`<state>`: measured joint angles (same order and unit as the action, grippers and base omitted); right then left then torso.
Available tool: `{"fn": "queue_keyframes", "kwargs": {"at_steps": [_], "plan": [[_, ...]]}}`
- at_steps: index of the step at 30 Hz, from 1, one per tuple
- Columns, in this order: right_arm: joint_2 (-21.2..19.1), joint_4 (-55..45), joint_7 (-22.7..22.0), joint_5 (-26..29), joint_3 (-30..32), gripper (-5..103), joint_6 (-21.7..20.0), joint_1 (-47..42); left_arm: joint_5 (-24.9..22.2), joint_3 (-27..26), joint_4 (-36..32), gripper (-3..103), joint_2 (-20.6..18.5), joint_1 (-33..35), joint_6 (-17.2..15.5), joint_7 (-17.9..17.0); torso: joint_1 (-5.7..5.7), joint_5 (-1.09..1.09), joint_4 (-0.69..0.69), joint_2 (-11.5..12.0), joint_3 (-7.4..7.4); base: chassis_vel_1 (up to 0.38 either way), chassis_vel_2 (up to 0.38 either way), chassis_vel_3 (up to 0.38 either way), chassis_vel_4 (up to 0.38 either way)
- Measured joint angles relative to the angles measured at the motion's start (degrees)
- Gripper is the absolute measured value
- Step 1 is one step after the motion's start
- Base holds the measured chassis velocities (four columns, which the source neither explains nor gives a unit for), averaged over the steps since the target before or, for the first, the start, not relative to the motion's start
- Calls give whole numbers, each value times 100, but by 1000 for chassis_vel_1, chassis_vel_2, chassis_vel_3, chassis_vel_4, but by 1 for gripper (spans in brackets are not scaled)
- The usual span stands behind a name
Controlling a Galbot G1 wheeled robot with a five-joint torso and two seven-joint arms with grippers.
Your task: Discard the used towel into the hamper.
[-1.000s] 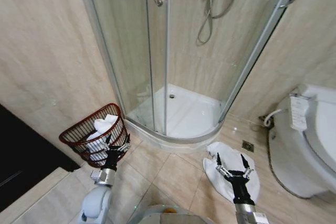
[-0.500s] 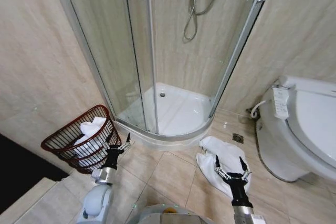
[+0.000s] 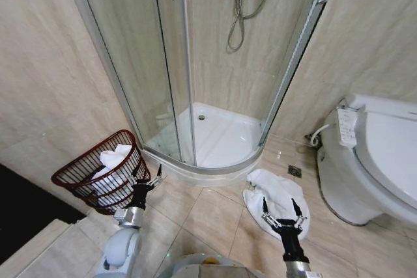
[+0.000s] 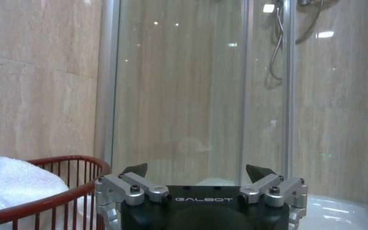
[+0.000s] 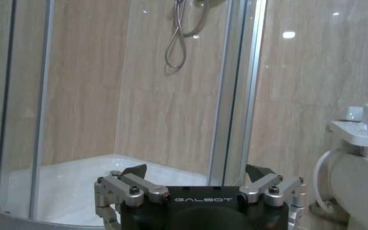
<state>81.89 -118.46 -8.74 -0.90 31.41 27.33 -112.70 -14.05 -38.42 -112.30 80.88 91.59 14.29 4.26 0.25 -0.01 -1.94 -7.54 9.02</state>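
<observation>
A white used towel (image 3: 277, 196) lies crumpled on the tiled floor in front of the shower, beside the toilet. My right gripper (image 3: 279, 208) hangs open just above the towel's near part with nothing in it; the right wrist view shows the same gripper (image 5: 197, 171) with its fingers spread. The hamper (image 3: 83, 175), a dark red-brown ribbed basket, stands at the left by the wall with a white towel (image 3: 111, 161) inside. Open and idle, my left gripper (image 3: 145, 172) is next to the hamper's right side. The left wrist view has the hamper rim (image 4: 46, 200) beside the gripper (image 4: 197, 171).
A glass corner shower (image 3: 202, 128) with a raised white tray fills the middle. A white toilet (image 3: 374, 161) stands at the right. A floor drain (image 3: 294, 171) sits between towel and wall. A dark surface (image 3: 19, 209) lies at the far left.
The view swung right between the oldest frame and half a second ago. Since then my right gripper has shifted slightly left and lower over the towel. The left arm stays put.
</observation>
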Motion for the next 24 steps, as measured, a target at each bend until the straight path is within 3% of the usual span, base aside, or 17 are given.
{"fn": "queue_keyframes", "kwargs": {"at_steps": [24], "plan": [[-25,133,-59,17,92,100,231,37,33,54,20,100,42,-22,5,17,7,2,-1,-22,16,-160,-165,164,149]]}}
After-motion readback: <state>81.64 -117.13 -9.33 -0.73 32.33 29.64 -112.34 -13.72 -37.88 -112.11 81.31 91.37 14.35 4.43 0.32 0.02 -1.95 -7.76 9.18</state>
